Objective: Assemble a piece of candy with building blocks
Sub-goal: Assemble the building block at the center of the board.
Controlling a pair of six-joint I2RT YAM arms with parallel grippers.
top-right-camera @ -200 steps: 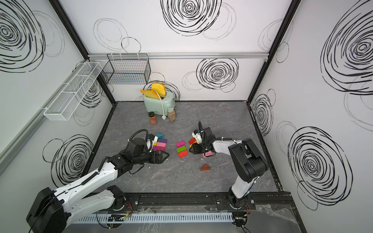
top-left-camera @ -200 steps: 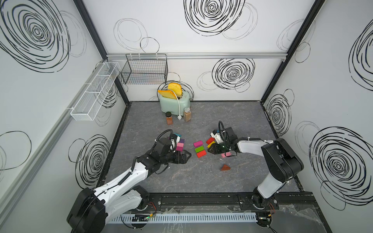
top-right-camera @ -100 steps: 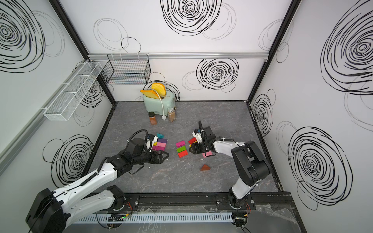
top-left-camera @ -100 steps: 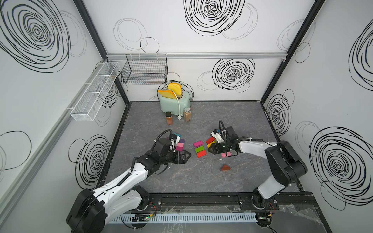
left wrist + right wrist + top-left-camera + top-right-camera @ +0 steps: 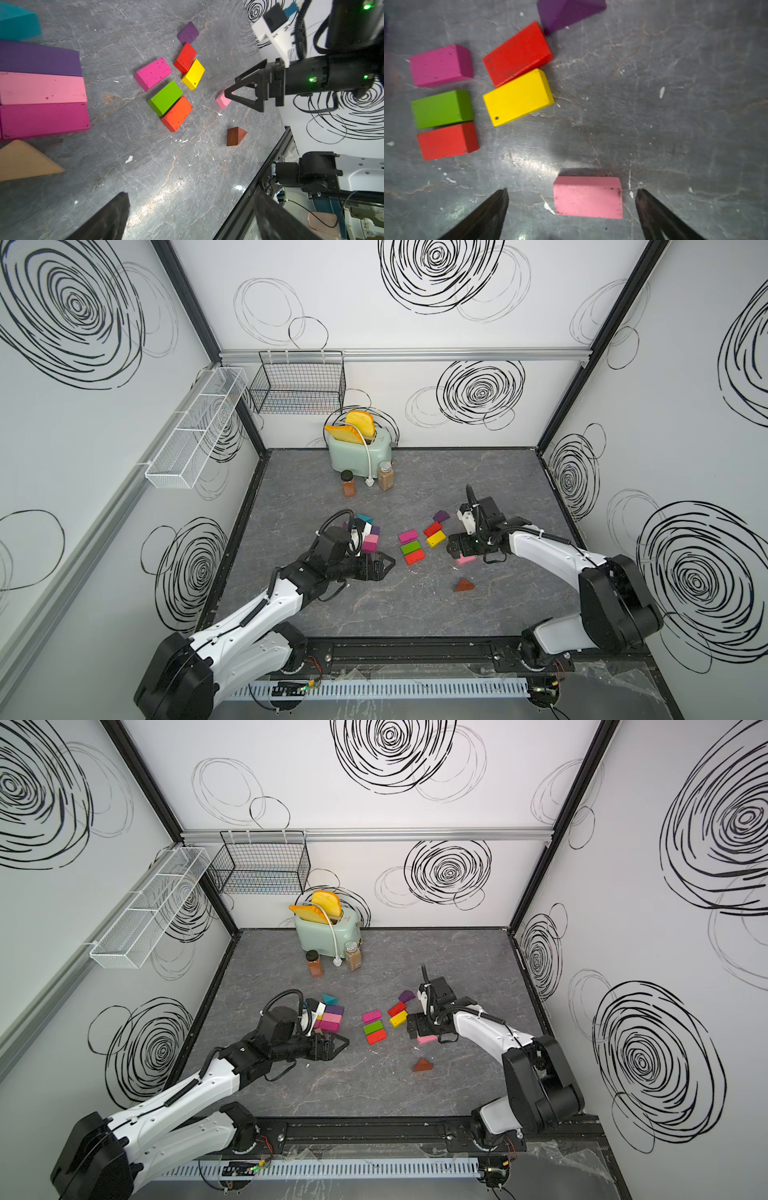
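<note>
We see bright, even overhead light and soft shadows in both top views. At the right wrist, glare streaks the worktop (image 5: 529, 164) near the pink block (image 5: 587, 197); the purple block (image 5: 566, 12) beyond blurs.

The right wrist camera sees all of the pink brick (image 5: 466, 560) beneath it; the purple triangle (image 5: 571, 12) beyond runs off frame.

White walls (image 5: 353, 302) w/ black swirls, grey marbled floor (image 5: 478, 472), black basket (image 5: 299, 385) & white rack (image 5: 195, 431) hung.
</note>
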